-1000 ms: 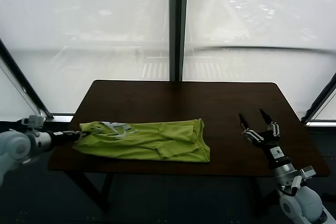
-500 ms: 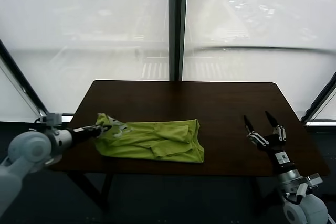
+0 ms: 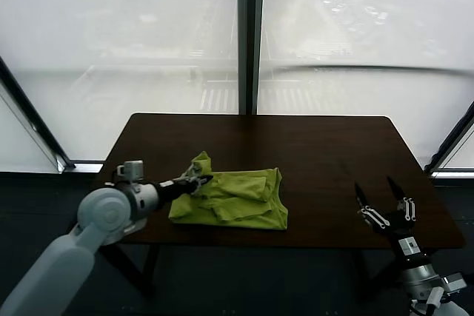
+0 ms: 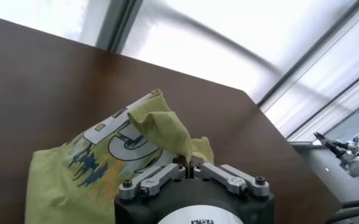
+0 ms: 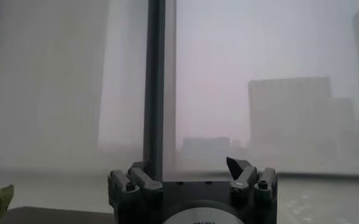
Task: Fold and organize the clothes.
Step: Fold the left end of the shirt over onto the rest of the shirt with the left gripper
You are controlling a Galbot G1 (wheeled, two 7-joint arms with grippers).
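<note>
My left pincer (image 3: 198, 180), left of the frame's middle, is clamped on an edge of the green T-shirt (image 3: 237, 197), lifting it so it can fold over the rest, which lies mid-worktop (image 3: 318, 146). At lower right, my right pincer (image 3: 385, 201) waits with its fingers apart, holding nothing.

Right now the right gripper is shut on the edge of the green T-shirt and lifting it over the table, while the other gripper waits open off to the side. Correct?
Wrong arm. The left gripper is shut on the T-shirt, lifting its edge over the table; the head view shows it. The right gripper waits open off to the side.
</note>
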